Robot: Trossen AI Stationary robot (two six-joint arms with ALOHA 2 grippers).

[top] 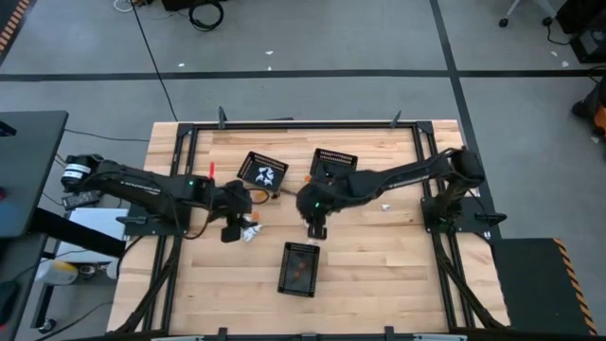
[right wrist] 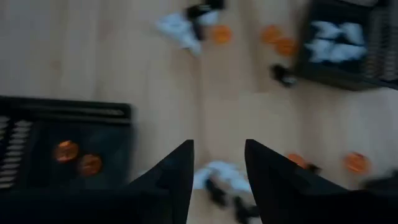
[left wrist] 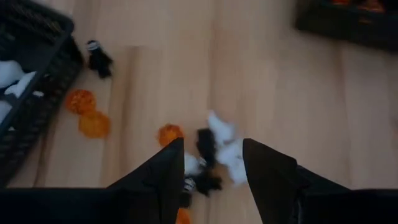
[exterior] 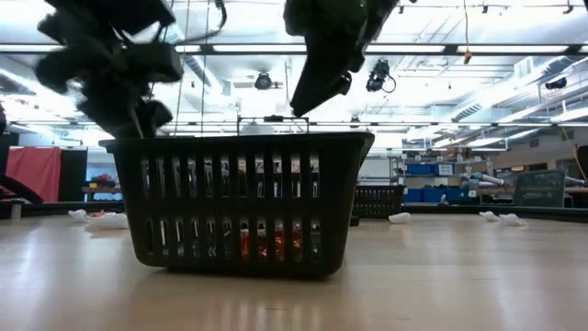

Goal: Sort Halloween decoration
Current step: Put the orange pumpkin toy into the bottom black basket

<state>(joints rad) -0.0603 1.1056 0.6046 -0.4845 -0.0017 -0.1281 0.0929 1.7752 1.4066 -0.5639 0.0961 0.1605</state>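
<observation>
The high view looks straight down on the whole table [top: 379, 275]. The low view sits at tabletop level, close behind the near basket [exterior: 241, 202]. Both wrist views look down at the trinkets [left wrist: 217, 146] from nearby.

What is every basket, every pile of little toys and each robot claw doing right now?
Basket with white pieces: upright, a few white trinkets inside.
Basket with orange pieces: upright, a couple of orange trinkets inside.
Third basket: upright, partly under the right arm.
Loose trinkets: scattered on the table, unsorted.
Left gripper: jaws open above the loose trinkets, holding nothing.
Right gripper: jaws apart above the table, empty.
</observation>
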